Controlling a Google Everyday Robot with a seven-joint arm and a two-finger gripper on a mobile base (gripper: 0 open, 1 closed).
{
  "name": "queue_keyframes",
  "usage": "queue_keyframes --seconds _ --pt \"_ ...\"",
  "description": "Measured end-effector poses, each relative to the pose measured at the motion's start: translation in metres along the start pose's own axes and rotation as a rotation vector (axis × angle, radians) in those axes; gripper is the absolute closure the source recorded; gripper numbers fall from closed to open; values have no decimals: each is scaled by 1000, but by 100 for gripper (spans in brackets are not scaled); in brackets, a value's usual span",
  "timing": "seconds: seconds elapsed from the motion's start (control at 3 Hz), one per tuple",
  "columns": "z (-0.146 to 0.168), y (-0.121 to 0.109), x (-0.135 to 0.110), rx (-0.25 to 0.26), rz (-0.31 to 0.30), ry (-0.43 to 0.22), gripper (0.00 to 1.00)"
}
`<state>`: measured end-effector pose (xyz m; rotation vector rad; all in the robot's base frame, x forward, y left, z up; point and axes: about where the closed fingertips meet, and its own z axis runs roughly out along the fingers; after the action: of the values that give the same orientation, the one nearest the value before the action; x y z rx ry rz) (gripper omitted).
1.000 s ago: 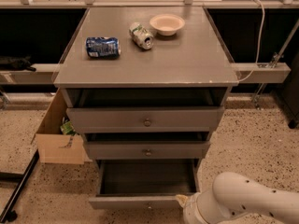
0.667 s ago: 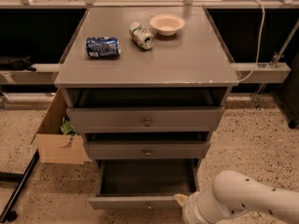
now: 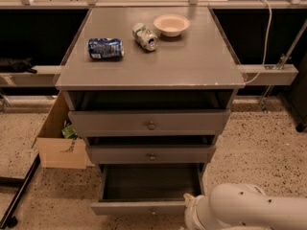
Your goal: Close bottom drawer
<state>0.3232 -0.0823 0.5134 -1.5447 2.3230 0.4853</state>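
Camera view, low in the middle: where do we find the bottom drawer point(image 3: 144, 207)?

We see it pulled well out of the cabinet, further than the two drawers above it, with its dark inside showing.

And the hand point(image 3: 190, 209)?

We place it at the lower right, at the left end of the white arm point(image 3: 249, 207), right by the bottom drawer's right front corner. It is wide open, but we cannot tell whether it touches the drawer.

What about the other drawers?

We see the middle drawer point(image 3: 151, 153) and the top drawer point(image 3: 148, 122) each out a little, every one with a small round knob.

Anything on the counter point(image 3: 192, 61)?

We count a blue can point(image 3: 105, 48) lying on its side at the left, a green and white can point(image 3: 145, 36) on its side near the middle, and a pale bowl point(image 3: 171, 25) just to its right.

And on the floor?

We see an open cardboard box point(image 3: 57, 145) just left of the cabinet.
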Motion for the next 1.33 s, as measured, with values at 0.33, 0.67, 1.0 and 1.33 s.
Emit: queue_keyframes --seconds 0.33,0.67,1.0,1.33 --pt "-25 -19 24 180 -42 86 0" --pt "-68 -46 20 344 -73 110 0" --pt "-63 -47 8 327 -72 108 0" --pt "-44 -59 -28 294 -39 78 0"
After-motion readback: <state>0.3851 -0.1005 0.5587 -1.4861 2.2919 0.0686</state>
